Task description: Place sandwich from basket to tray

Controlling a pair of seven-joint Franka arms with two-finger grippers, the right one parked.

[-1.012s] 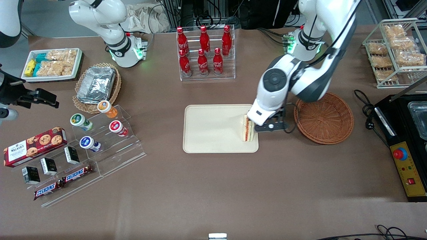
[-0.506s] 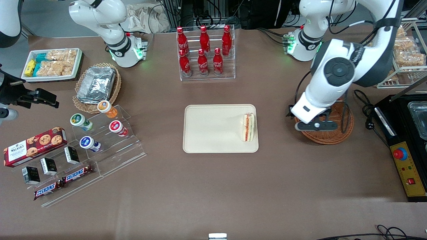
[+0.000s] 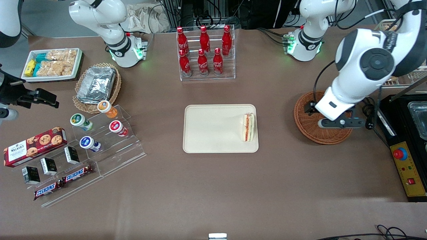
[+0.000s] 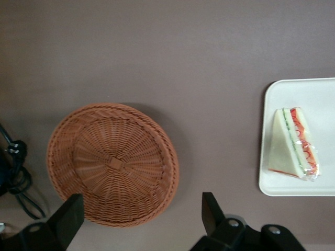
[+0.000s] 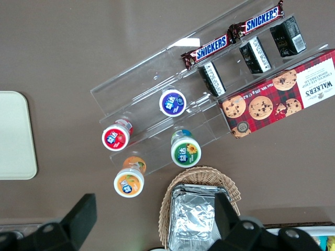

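Cream tray (image 3: 213, 130) holds the sandwich (image 3: 248, 127); end effector (image 4: 140, 222), fingers spread and empty, hovers above the wicker basket (image 3: 312, 133).

A reddish-brown woven weave is shown by the basket (image 4: 112, 163), above which the black-fingered gripper (image 4: 138, 222) of the white arm is held with its fingers spread apart, and a plain cream-beige surface is shown by the tray (image 3: 213, 130). Pale white bread with red-orange and green filling stripes is noted on the sandwich (image 3: 248, 127). A flat brown is recorded for the table (image 3: 213, 186), red bodies with white lettering for the cola bottles (image 3: 203, 50), and silver foil for the container (image 3: 96, 83) in the tan wicker basket (image 3: 115, 90).
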